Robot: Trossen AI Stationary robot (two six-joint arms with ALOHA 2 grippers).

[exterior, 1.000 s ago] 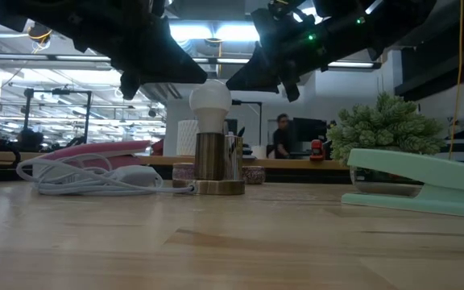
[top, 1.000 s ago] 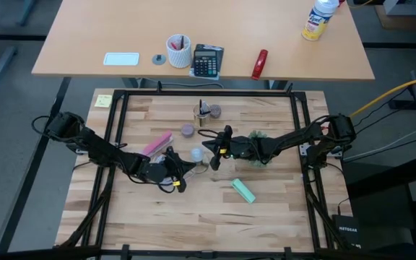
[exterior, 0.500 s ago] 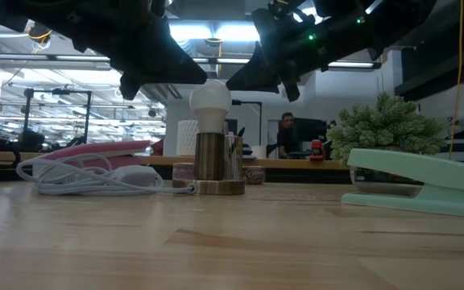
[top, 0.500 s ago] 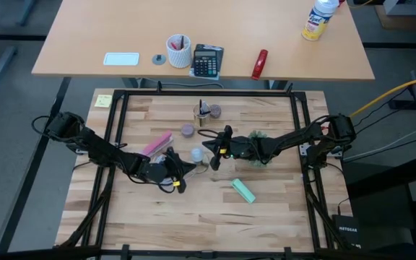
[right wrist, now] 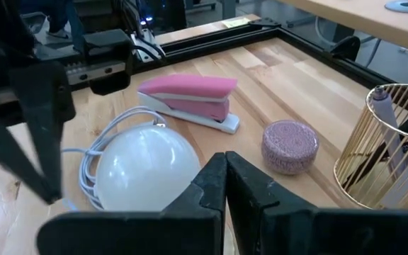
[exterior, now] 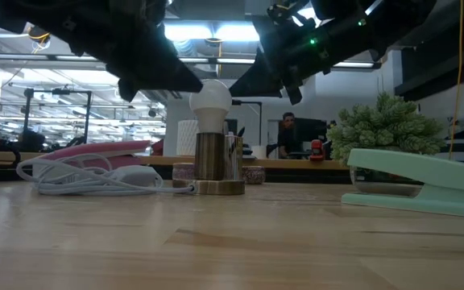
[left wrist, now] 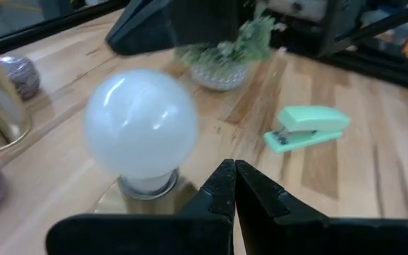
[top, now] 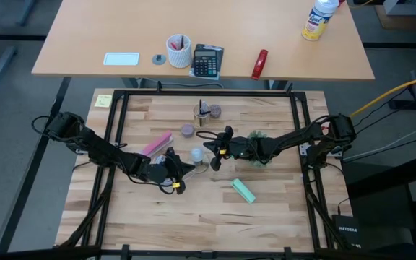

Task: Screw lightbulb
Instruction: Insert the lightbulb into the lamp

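From above, you see the lightbulb (top: 196, 154) as a small white round spot near the middle of the wooden table (top: 266, 209), with the left gripper (top: 183, 170) just beside it on one side and the right gripper (top: 213, 153) just beside it on the other, neither one touching it. At table height, the bulb stands upright in a metal socket (exterior: 210, 156) on a round base (so it looks already seated, at least partly), and both dark arms hang above and to either side of its dome, apart from it. Through the left wrist camera, your own two fingers (left wrist: 222, 191) meet tip to tip with nothing between them, and the bulb sits near, just past them. Through the right wrist camera, those fingers (right wrist: 218, 180) are likewise pressed together and empty, the white dome close behind. Judge the bulb as light, smooth, slippery and fragile: you would take it around the widest part of the frosted dome, gently, and turn without squeezing.
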